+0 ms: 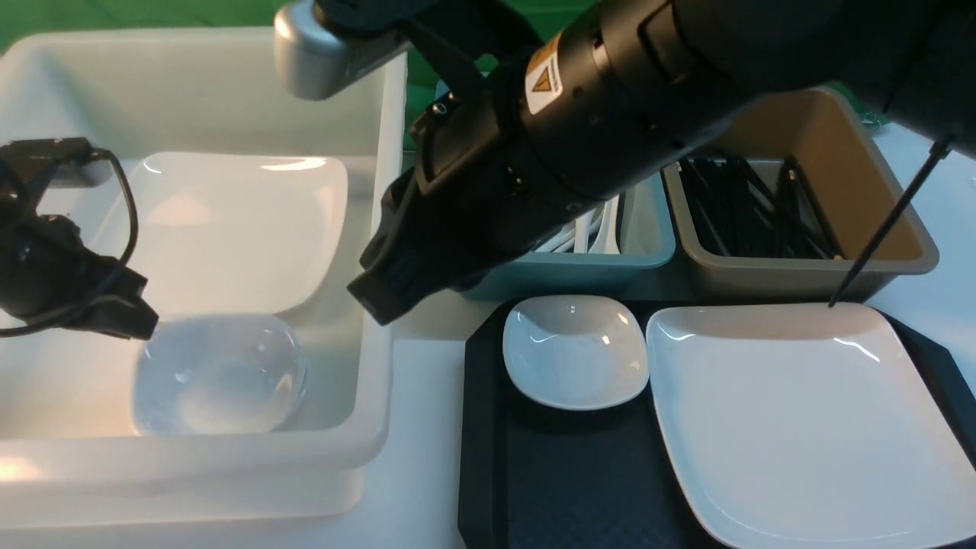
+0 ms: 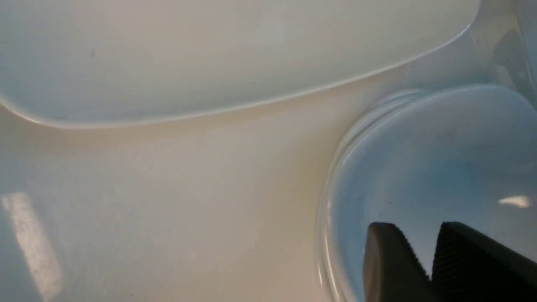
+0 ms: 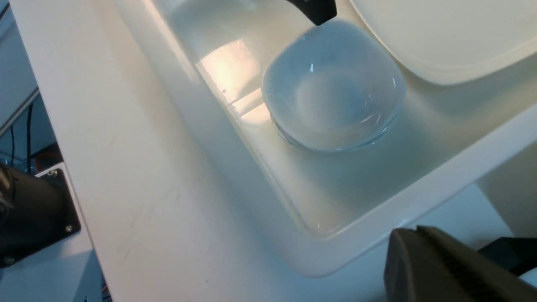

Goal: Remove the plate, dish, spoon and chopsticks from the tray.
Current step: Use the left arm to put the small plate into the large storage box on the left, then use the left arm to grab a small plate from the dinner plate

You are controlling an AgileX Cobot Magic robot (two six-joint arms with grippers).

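White tabletop (image 1: 427, 396) under bright light, with a green backdrop (image 1: 91, 15) at 12 o'clock. The tray (image 1: 564, 488) sits at 5 o'clock and carries the plate (image 1: 801, 419), with a small white dish (image 1: 573, 351) just beside the plate's 9 o'clock edge. Chopsticks (image 1: 732, 206) lie in the brown tub (image 1: 877, 152) at 2 o'clock. The left gripper (image 2: 426, 239), fingers pressed nearly together and empty, hangs over a white bowl (image 1: 217, 374) in the white tub (image 1: 381, 152) at 9 o'clock. The right gripper (image 1: 374, 293) is over the tub's rim, its fingers together.
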